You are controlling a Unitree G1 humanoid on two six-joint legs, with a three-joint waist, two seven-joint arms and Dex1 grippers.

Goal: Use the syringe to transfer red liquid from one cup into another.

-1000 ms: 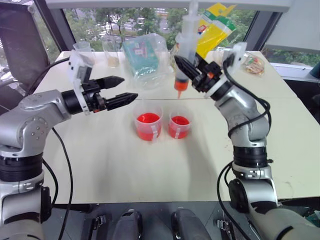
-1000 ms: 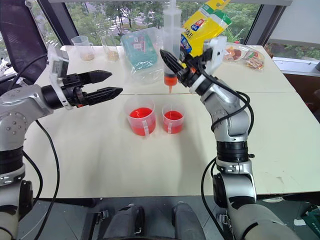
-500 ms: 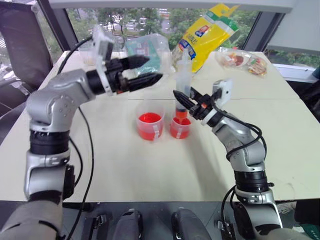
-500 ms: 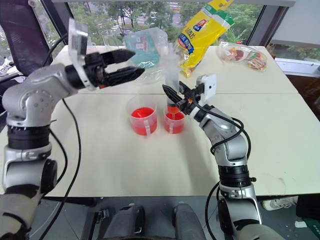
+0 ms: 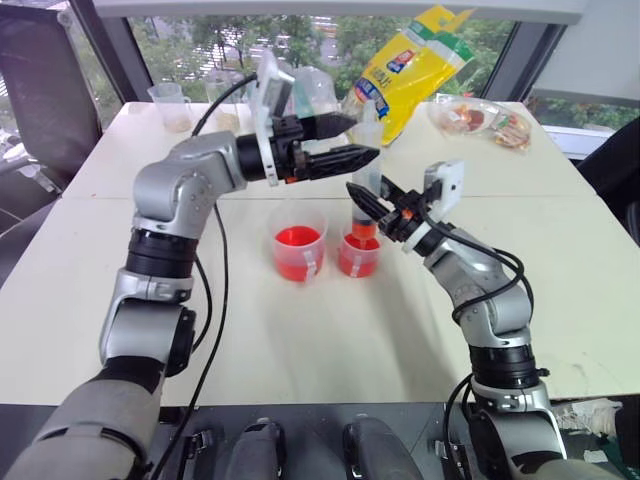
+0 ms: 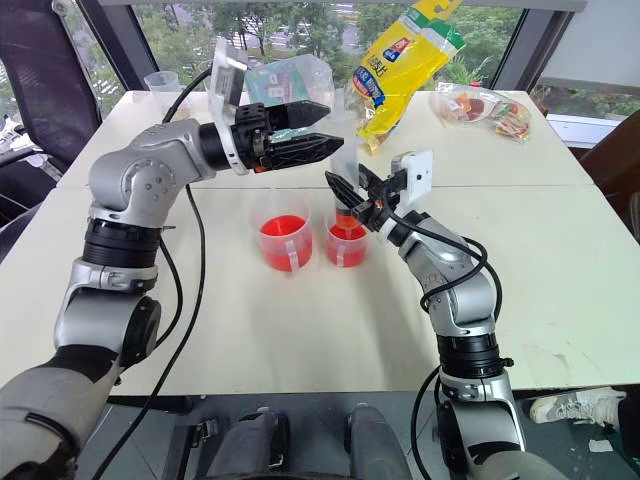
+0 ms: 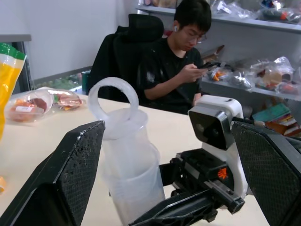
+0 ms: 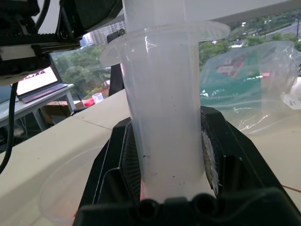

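Right gripper (image 5: 368,200), mid-frame, is clamped on the syringe (image 5: 366,165), which stands upright with its orange tip down in the smaller cup (image 5: 358,254). Left gripper (image 5: 362,139) reaches in from the upper left, its fingers spread wide and holding nothing — they sit level with the syringe's plunger ring (image 7: 113,98), one on each side of it in the left wrist view. Just left of the smaller cup stands the wider cup (image 5: 298,250) — both hold red liquid (image 5: 297,238) on the table (image 5: 300,340).

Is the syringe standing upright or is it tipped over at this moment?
Upright. The right gripper is shut on the syringe, whose barrel stands vertical with its nozzle down in the smaller cup.
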